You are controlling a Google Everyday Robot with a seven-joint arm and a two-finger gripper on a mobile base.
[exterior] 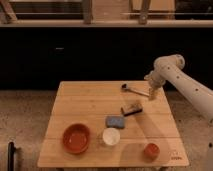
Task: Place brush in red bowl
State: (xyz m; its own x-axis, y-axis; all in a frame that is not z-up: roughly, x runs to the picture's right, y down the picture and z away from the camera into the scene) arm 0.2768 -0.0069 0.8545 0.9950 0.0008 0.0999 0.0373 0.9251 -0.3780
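Observation:
The brush lies on the far right part of the wooden table, pale handle pointing right, small dark head at its left end. My gripper hangs at the handle's right end, at the tip of the white arm that reaches in from the right. The red bowl sits near the table's front left edge, far from the gripper.
A short tan-topped dark block lies mid-table right. A blue sponge and a white cup sit beside the bowl. A small red cup stands at the front right. A dark wall runs behind the table.

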